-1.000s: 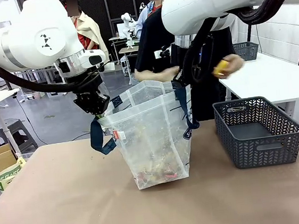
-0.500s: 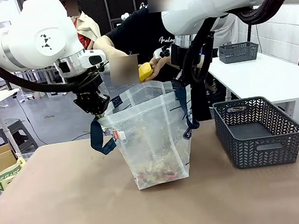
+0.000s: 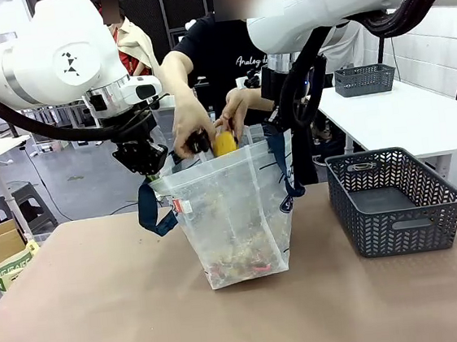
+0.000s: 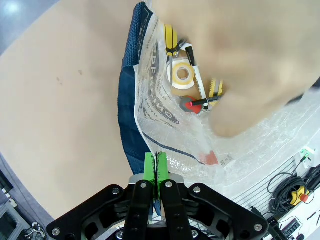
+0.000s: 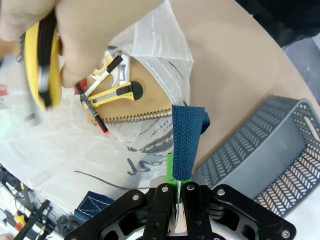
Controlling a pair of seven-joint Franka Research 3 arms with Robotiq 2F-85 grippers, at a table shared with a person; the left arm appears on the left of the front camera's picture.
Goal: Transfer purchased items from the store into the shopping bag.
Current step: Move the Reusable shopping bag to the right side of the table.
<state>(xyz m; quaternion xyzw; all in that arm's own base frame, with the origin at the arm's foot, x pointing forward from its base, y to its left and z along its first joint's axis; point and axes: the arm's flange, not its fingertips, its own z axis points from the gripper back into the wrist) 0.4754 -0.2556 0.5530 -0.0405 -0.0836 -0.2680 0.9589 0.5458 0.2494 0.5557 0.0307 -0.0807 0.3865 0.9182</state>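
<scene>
The translucent white shopping bag (image 3: 233,211) stands open on the table. My left gripper (image 3: 147,163) is shut on its left rim by the navy handle (image 3: 153,211). My right gripper (image 3: 276,125) is shut on the right navy strap (image 5: 186,140). A person's hands (image 3: 192,138) hold a yellow and black item (image 3: 224,144) in the bag's mouth. Inside lie purchased items (image 3: 238,261): a tape roll (image 4: 181,75), a yellow cutter (image 5: 117,92), markers and red pieces. In the left wrist view my left gripper (image 4: 156,170) pinches the bag's edge. In the right wrist view my right gripper (image 5: 178,175) clamps the strap.
A dark grey mesh basket (image 3: 395,198) sits on the table right of the bag. A second basket (image 3: 364,79) rests on a white side table behind. A cardboard box (image 3: 0,252) stands off the table's left edge.
The person brought the yellow item from the right side table over the bag and lowered it into the opening with both hands. Both grippers stayed still on the bag.
</scene>
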